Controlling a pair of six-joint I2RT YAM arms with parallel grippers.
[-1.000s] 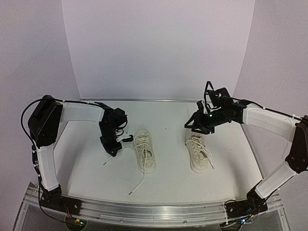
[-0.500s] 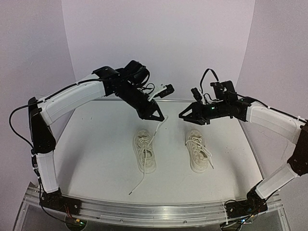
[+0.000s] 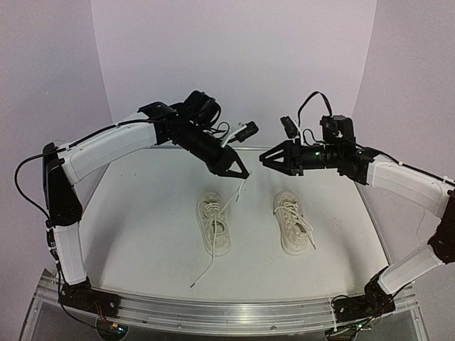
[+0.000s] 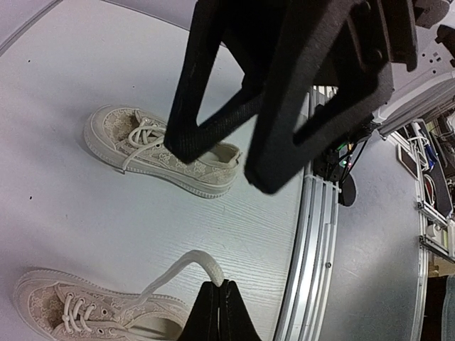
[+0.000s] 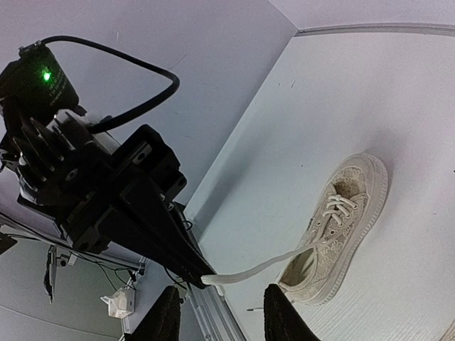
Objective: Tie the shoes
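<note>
Two cream-white shoes lie side by side on the white table, the left shoe (image 3: 214,222) and the right shoe (image 3: 293,222). My left gripper (image 3: 243,175) hangs above and between them, shut on the end of a lace (image 3: 229,202) that rises from the left shoe. The left wrist view shows the lace end (image 4: 207,267) pinched at the left gripper (image 4: 220,285). My right gripper (image 3: 262,158) faces it from the right, open. In the right wrist view the lace end (image 5: 217,279) sits just ahead of the gap of the right gripper (image 5: 222,312), not touching its fingers.
The left shoe's other lace (image 3: 205,268) trails loose toward the front. An aluminium rail (image 3: 227,312) runs along the near table edge. White walls (image 3: 234,71) close off the back and sides. The right shoe's laces (image 3: 302,224) lie loose over it.
My left arm has risen from the table left of the shoe, pulling the lace up over the gap between the shoes. My right gripper has swung left to face it, jaws narrowing a little.
</note>
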